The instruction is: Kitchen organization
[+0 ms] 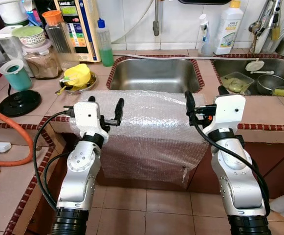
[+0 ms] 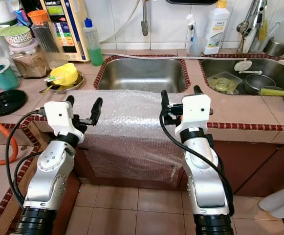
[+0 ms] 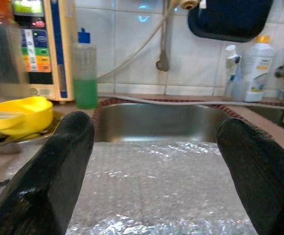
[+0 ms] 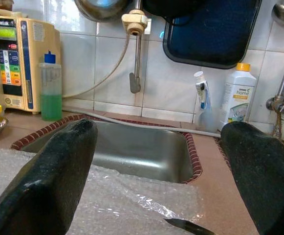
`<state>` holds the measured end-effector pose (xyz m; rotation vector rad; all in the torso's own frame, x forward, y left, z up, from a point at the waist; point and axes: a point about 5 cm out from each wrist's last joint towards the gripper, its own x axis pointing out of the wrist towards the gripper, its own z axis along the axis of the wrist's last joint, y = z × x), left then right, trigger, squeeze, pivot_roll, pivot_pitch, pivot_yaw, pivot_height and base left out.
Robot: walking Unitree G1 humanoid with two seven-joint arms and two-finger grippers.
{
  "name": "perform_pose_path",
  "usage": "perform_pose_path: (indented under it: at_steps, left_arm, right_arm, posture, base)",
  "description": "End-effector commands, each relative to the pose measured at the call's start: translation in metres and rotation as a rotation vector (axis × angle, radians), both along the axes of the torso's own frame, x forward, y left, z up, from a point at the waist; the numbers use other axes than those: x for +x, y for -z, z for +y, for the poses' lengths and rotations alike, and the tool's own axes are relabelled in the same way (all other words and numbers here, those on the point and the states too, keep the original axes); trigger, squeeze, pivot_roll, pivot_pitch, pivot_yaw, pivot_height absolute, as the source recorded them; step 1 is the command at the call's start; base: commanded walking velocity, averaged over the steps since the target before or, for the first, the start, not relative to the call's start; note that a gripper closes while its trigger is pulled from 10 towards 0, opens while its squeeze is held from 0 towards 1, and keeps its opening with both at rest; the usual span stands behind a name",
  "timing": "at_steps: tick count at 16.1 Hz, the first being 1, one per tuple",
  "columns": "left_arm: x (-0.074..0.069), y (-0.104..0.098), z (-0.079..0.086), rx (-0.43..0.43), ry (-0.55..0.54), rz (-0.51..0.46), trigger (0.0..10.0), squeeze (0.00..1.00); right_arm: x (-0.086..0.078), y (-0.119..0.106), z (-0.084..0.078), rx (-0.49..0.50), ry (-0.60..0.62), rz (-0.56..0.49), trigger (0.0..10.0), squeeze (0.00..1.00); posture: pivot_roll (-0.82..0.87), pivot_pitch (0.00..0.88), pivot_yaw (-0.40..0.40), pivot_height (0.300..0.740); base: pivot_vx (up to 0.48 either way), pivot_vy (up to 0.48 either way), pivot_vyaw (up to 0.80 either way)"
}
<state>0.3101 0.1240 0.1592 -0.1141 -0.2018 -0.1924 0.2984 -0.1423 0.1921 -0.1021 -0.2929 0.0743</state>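
- Your left gripper (image 1: 104, 110) and right gripper (image 1: 204, 105) hover over the bubble wrap (image 1: 146, 132), both sets of jaws wide apart, holding nothing
- The wrap lies on the worktop (image 1: 264, 112) in front of the sink (image 1: 154, 74), its front hanging over the edge
- Pinch it unevenly and it could slide off onto the floor, or drag into the yellow bowl (image 1: 77, 76) beside it

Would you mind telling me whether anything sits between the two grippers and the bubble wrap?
Nothing visible does: the left gripper and right gripper, both open, hover directly over the bubble wrap draped over the counter edge.
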Motion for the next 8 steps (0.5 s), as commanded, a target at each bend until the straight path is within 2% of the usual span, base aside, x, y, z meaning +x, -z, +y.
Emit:
perform_pose_path:
  at_steps: [1,8]
  left_arm:
    - [0.0001,-0.0081,0.0013,0.006,0.006,-0.029,10.0,0.00]
    - [0.0019,-0.0056,0.0023,0.010,-0.012,-0.015,10.0,0.00]
  right_arm:
    - [0.0001,-0.0024,-0.0013,0.005,0.010,-0.012,10.0,0.00]
    - [-0.0007,-0.0022,-0.0018,0.007,0.008,-0.014,10.0,0.00]
  posture:
    - [0.07,0.000,0.082,0.740]
    - [0.07,0.000,0.081,0.740]
  base:
    - [0.000,0.000,0.00]
    - [0.000,0.000,0.00]
